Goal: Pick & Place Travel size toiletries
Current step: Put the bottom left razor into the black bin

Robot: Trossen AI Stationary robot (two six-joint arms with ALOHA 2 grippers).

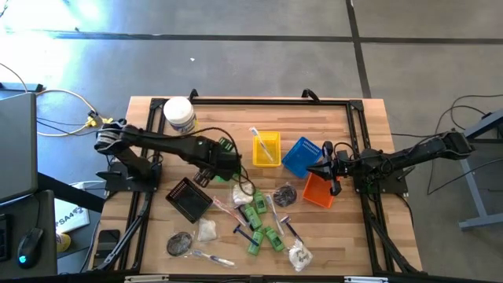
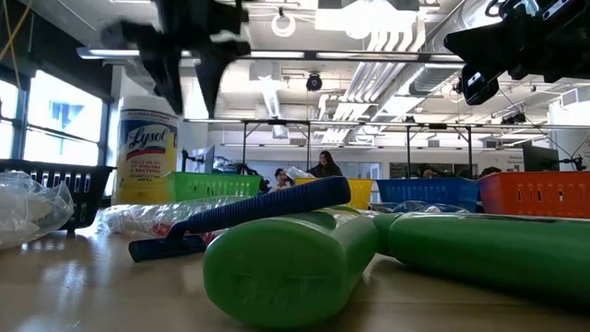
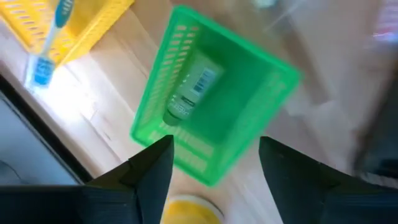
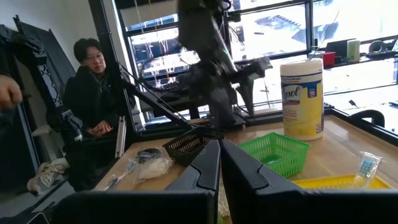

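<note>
**Tube dropped in the green basket, more to sort**

Wipes first, at the far left — a big white canister with a yellow label [image 1: 179,115] stands at the table's back edge. Just beside it the left gripper [image 3: 214,163] hangs over the small green plastic mesh basket [image 3: 211,112], its two dark fingers spread apart with nothing between them. A small green tube with a white barcode label [image 3: 188,94] lies inside that basket, clear of the fingers. From where I stand that looks like a finished drop, so a move straight to the next item would serve best; the basket walls sit well below the fingertips, and a sideways swing would clear the rim.

Further right sit a yellow tray [image 1: 266,148] with a wrapped toothbrush in it, then a blue tray [image 1: 301,156] and an orange one [image 1: 317,191]. The right gripper [image 1: 328,167] waits over those two, fingers pressed together and empty.

Nearer the front lies the pile of loose toiletries [image 1: 263,224] — green tubes, razors, packets — beside a black tray [image 1: 189,199]. The items are crowded and overlapping, so a pick from the pile's outer edge gives the fingers more room.
</note>
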